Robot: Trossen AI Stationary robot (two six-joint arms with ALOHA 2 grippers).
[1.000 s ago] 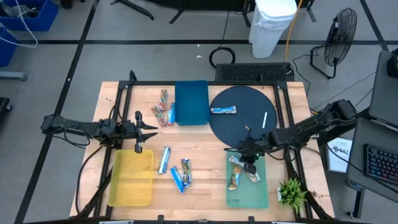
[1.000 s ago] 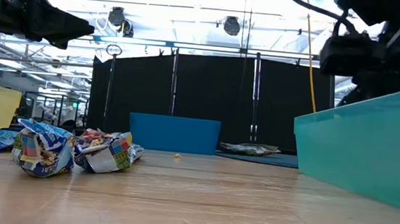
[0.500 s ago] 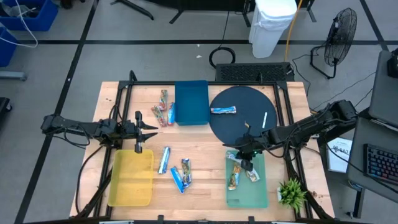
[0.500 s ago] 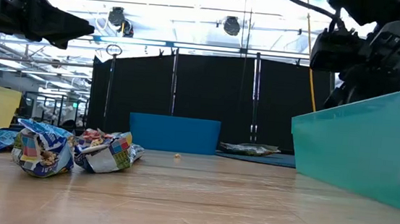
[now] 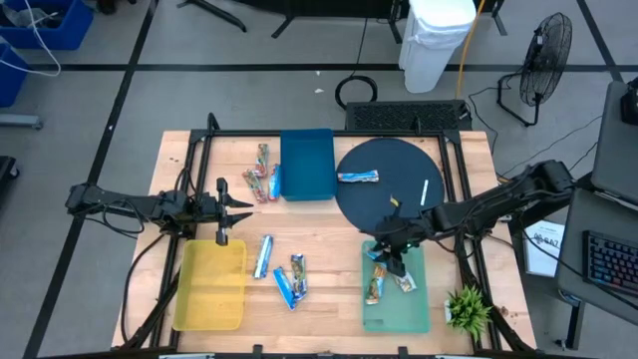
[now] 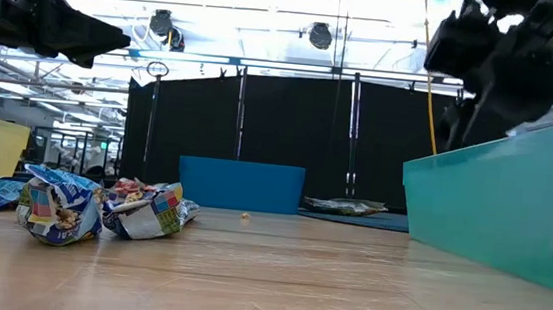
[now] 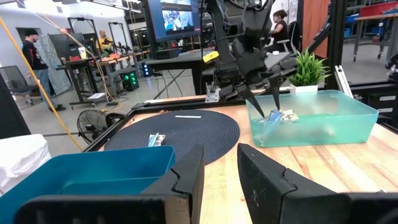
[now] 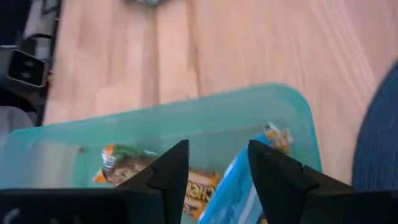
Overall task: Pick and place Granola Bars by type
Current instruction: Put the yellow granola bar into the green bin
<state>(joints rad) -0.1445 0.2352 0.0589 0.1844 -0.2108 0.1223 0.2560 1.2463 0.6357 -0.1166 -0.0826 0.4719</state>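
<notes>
Granola Bars (image 5: pixel 291 280) are lying scattered over your counter (image 5: pixel 319 299) and in one container. In the high view, three loose bars are sitting between the yellow tray (image 5: pixel 210 285) and the teal tray (image 5: pixel 397 304): one blue-and-white bar (image 5: pixel 264 256) is lying with its long axis running nearly toward the far edge, and two more beside it are lying side by side, tilted slightly. Near the blue bin (image 5: pixel 307 166), a small cluster of reddish multicoloured bars (image 5: pixel 261 178) is lying just beside the bin's left wall; you cannot count them exactly, though at least three are showing. One blue-and-white bar (image 5: pixel 358 177) is lying crosswise on the dark round mat (image 5: pixel 389 189), pointing side to side.

The teal tray is holding three bars: a brownish one (image 5: pixel 375 285) lying lengthwise, another brownish one, and a blue-and-white one (image 5: pixel 405 280) angled beside it. The yellow tray and the blue bin are showing nothing inside.

Your right pincer (image 5: pixel 396 261) is hovering over the far end of the teal tray with its fingers (image 8: pixel 169 171) standing apart and gripping nothing. Your left pincer (image 5: pixel 223 237) is waiting above the far edge of the yellow tray, fingers (image 7: pixel 186 177) parted with a narrow gap and clamped on nothing.
</notes>
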